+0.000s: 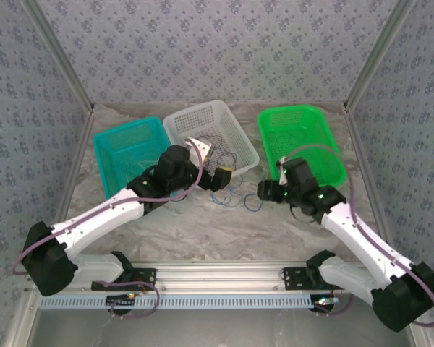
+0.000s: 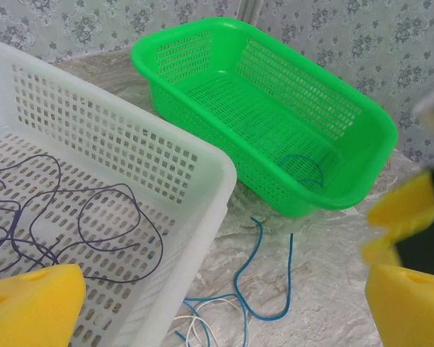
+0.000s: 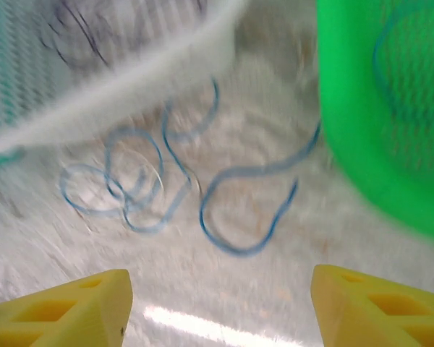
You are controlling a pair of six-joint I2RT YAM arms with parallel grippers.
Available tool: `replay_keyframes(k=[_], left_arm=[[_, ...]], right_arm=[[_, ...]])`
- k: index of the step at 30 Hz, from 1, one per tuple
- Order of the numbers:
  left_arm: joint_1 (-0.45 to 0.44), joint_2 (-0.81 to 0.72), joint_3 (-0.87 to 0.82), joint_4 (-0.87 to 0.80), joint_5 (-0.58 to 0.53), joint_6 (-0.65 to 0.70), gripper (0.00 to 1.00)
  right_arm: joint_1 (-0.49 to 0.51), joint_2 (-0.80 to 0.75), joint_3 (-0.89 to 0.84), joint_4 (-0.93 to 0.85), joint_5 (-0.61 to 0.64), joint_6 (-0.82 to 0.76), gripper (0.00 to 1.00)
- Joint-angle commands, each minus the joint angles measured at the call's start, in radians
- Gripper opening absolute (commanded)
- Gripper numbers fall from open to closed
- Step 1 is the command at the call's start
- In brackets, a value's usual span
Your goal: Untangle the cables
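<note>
Blue cables (image 1: 236, 197) and a pale whitish one lie tangled on the table in front of the white basket (image 1: 202, 108). In the left wrist view a blue cable (image 2: 290, 270) loops beside a whitish cable (image 2: 194, 317). A dark purple cable (image 2: 162, 252) lies inside the white basket (image 2: 202, 173). Another blue cable (image 2: 300, 157) rests in the green basket (image 2: 362, 116). My left gripper (image 1: 223, 175) hangs open over the white basket's front corner, nothing between its yellow fingers (image 2: 29, 307). My right gripper (image 1: 262, 190) is open just right of the tangle, above the blue loop (image 3: 243, 254).
A teal basket (image 1: 123, 134) stands at the back left and the green basket (image 1: 296, 112) at the back right, with the white one between them. Patterned walls close the table on three sides. The right wrist view is blurred.
</note>
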Motion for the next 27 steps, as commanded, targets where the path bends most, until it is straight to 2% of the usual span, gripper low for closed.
replay_keyframes(k=[1, 8, 12, 23, 27], left_arm=[[0.004, -0.014, 0.009, 0.003, -0.017, -0.007, 0.99], [0.004, -0.043, -0.009, 0.010, -0.017, -0.006, 0.99], [0.004, -0.046, -0.019, 0.018, -0.018, -0.013, 0.99], [0.004, -0.081, -0.032, 0.009, -0.029, -0.015, 0.99], [0.006, -0.098, -0.042, 0.002, -0.044, -0.017, 1.00]], right_arm=[[0.067, 0.007, -0.095, 0.076, 0.134, 0.238, 0.70], [0.092, 0.078, -0.184, 0.191, 0.209, 0.327, 0.68], [0.093, 0.163, -0.186, 0.272, 0.217, 0.336, 0.63], [0.111, 0.461, -0.062, 0.284, 0.267, 0.339, 0.52], [0.141, 0.529, -0.032, 0.283, 0.290, 0.342, 0.43]])
